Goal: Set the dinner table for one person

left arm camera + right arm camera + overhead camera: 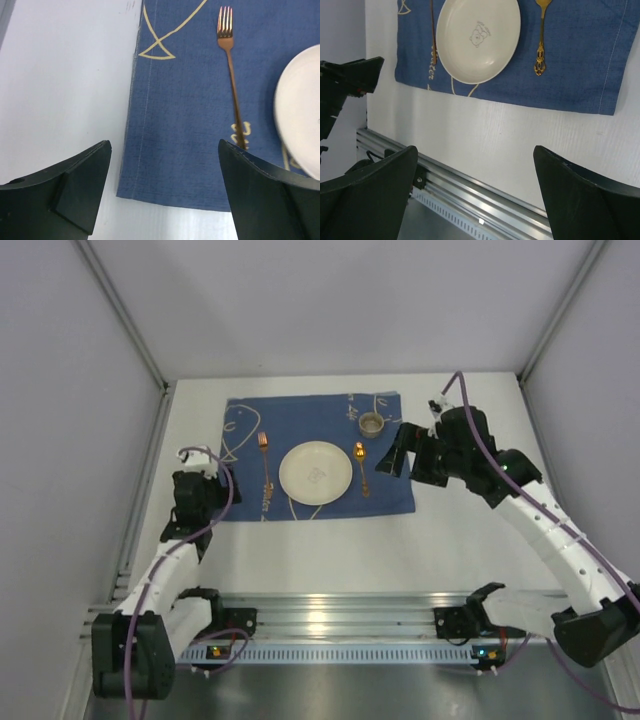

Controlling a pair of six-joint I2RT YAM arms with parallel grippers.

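Left gripper (165, 145): open, nothing between its 2 dark fingers; in its wrist view it hangs over the lower left corner of the cloth.
Right gripper (475, 150): open and empty; in the overhead view it sits right of centre, over the cloth's right edge.
Cloth (300, 420): blue with pale fish outlines, lying flat in the upper middle of the overhead view.
Fork (231, 60): copper-coloured, on the cloth left of the plate, tines toward the top of the frame.
Plate (316, 472): round, cream, on the middle of the cloth, with a small print at its centre.
Spoon (361, 465): gold, on the cloth just right of the plate, bowl toward the top of the frame.
Cup (372, 424): small and metallic, upright on the cloth above the spoon, near the upper right corner.
Dinner table (330, 550): white matte top filling the middle of the overhead view, under the cloth and bare on all sides of it.
Rail (330, 615): aluminium, along the bottom of the overhead view, carrying both arm bases.
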